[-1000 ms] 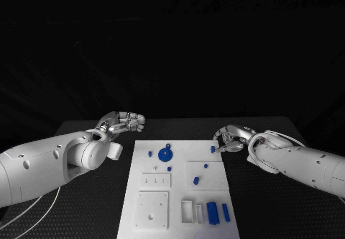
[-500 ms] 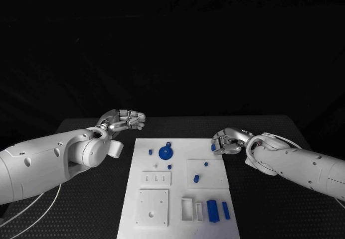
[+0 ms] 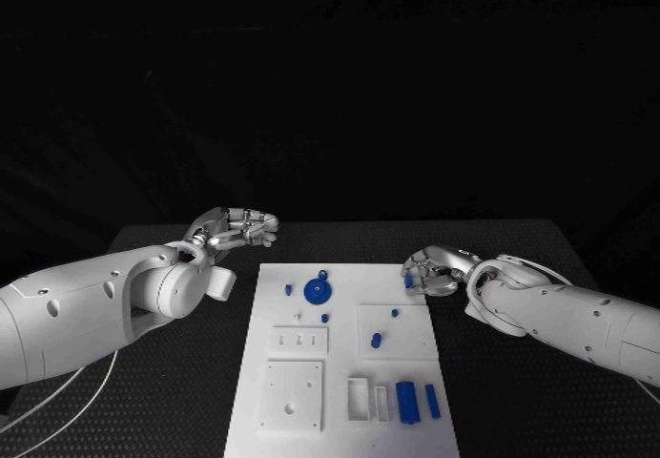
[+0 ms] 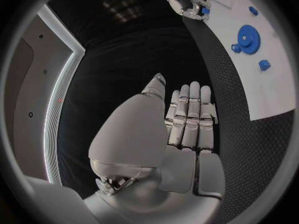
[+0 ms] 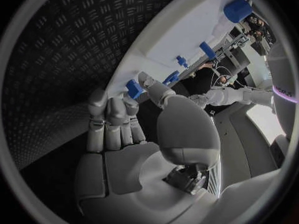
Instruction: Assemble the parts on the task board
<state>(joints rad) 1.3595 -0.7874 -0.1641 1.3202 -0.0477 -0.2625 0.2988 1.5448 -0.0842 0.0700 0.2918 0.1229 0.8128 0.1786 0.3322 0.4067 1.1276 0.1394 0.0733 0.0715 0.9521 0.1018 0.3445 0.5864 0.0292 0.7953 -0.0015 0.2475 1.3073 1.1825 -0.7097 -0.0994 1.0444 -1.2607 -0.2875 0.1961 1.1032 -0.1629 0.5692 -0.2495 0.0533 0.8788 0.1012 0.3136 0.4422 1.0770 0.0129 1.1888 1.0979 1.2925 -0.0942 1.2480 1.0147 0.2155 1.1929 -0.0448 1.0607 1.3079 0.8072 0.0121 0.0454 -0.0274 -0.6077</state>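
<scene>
Task board (image 3: 344, 382) lies mid-table, long axis running away from robot; gear part (image 3: 318, 292) sits on its far end, two upright parts (image 3: 417, 402) at near right corner. Left hand (image 3: 237, 229) hangs off board's far left corner, apart from it. Right hand (image 3: 436, 270) at far right edge, reaching around small part (image 3: 408, 282) there.

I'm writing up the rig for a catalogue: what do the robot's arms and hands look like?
Both arms are smooth, glossy white shells with rounded joints. The left arm has small dark dots on its shell and thin white cables hanging under it. The left hand and right hand are silver metal with segmented fingers.
</scene>
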